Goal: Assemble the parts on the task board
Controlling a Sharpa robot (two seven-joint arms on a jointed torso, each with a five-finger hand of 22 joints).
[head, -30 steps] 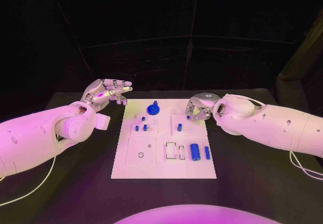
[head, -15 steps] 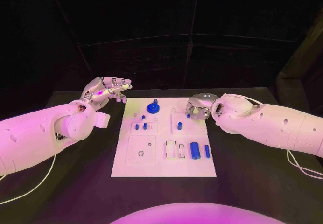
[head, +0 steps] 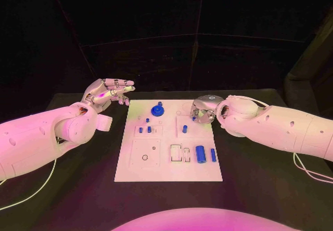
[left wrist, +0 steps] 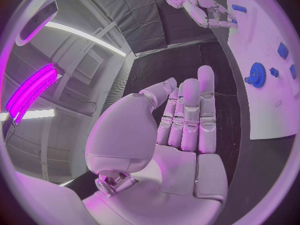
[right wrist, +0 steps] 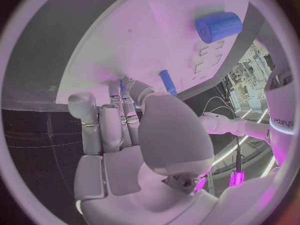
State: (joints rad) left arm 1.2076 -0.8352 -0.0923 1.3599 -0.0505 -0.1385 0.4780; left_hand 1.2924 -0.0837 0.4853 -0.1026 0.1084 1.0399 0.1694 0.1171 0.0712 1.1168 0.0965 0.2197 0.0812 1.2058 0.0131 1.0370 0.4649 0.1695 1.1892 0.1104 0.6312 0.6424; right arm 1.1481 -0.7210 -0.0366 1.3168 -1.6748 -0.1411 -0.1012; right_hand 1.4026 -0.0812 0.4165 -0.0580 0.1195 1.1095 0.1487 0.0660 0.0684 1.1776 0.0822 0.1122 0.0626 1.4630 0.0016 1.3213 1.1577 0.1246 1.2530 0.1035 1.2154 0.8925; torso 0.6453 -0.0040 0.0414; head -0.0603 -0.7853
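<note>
Change: over the last second the right hand (head: 203,109) has barely moved over the far right corner of the task board (head: 132,171), its fingers still bent down toward the board's surface; the left hand (head: 105,95) has barely shifted.
Meaning: I judge the right hand is closing in on a small part at that corner, so a pick-up or a press is under way and not finished (nothing on the board has moved).
Right fingers: curled downward, tips touching or nearly touching the board beside a small blue peg (right wrist: 167,81); whether they already pinch anything, I cannot tell.
Left fingers: held straight and close together, grasping nothing, hovering just off the board's far left corner.
Board: white plate with shallow rectangular recesses, lying flat between the two hands.
Blue gear (head: 158,112): round, toothed, with a raised hub, between the two sets of fingertips, nearer the left ones.
Short pegs (head: 144,130): a standing pair, on the left hand's side, nearer the robot than its fingertips.
Thick cylinder (head: 200,155): lying on its side with a thinner one next to it, well back from the right fingertips toward the robot.
</note>
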